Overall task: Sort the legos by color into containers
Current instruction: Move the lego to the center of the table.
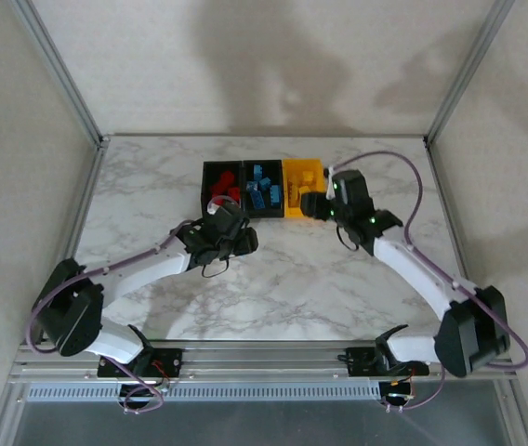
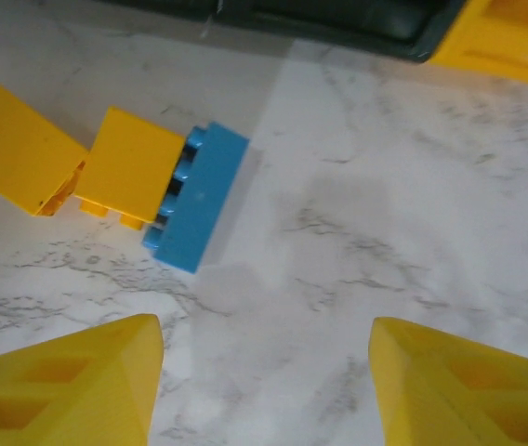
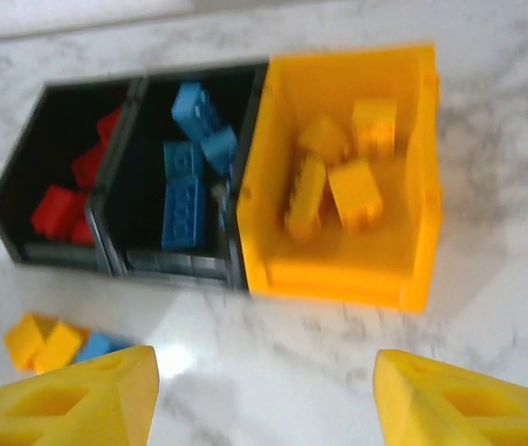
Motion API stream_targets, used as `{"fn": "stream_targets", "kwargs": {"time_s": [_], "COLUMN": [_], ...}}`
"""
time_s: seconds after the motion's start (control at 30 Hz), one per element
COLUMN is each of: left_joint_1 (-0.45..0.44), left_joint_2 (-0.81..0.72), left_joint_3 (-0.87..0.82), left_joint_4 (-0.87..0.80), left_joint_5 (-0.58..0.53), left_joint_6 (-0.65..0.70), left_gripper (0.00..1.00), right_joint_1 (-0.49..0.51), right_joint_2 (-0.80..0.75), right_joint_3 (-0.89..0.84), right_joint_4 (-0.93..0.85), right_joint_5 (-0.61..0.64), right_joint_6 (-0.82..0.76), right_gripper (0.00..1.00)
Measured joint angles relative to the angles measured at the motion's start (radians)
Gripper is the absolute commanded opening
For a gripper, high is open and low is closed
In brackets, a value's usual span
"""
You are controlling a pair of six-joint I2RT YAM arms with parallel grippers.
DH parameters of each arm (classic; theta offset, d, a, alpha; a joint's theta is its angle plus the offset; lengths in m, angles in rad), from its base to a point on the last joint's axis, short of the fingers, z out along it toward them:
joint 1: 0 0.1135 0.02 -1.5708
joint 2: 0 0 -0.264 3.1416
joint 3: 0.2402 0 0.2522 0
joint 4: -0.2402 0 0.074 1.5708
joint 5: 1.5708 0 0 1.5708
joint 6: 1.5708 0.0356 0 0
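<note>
Jaws on left gripper and right gripper stand part-open, empty; containers hold colour-sorted legos; two yellow bricks, one blue brick lie unsorted outside, near side.

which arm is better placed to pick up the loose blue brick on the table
Left. Its open left gripper hangs just short of the blue brick, with empty jaws. The right gripper sits over by the yellow bin, and the brick lies off to its side.
</note>
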Motion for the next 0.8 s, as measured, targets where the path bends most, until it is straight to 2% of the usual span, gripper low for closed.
{"fn": "stream_targets", "kwargs": {"time_s": [0.2,0.3,0.8], "left_joint_1": [0.000,0.000,0.000], "left_joint_2": [0.145,0.212,0.312], "left_joint_3": [0.084,0.143,0.198], "left_joint_4": [-0.023,-0.022,-0.040], "left_joint_5": [-0.041,-0.051,-0.085], "left_joint_6": [0.042,0.064,0.101], "left_gripper": [0.57,0.57,0.58], "right_joint_1": [0.020,0.023,0.027], "right_joint_2": [-0.213,-0.293,-0.383], "right_joint_3": [-0.242,-0.303,-0.336], "right_joint_4": [0.001,0.000,-0.018], "right_joint_5": [-0.039,-0.039,-0.039], "right_joint_6": [0.069,0.105,0.140], "right_gripper": [0.62,0.62,0.62]}}
